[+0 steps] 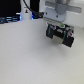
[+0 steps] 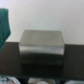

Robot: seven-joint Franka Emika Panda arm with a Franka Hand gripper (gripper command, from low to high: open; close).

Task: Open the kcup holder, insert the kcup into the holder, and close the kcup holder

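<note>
In the wrist view the kcup holder (image 2: 41,47) fills the middle as a dark boxy unit with a greyish top, standing on a dark surface; its front looks shut. My gripper (image 1: 60,36) hangs at the exterior view's upper right, a white hand with dark fingers (image 1: 50,32) above the pale table. A small green spot (image 1: 61,25) shows between the fingers, too blurred to name. The kcup cannot be made out in either view. Whether the jaws are apart or together is too blurred to read.
A green object (image 2: 4,25) sits at the wrist picture's edge, beside the holder. Blurred whitish shapes (image 2: 37,81) lie near the camera. Dark equipment with a blue light (image 1: 31,15) lines the back of the pale table (image 1: 30,60).
</note>
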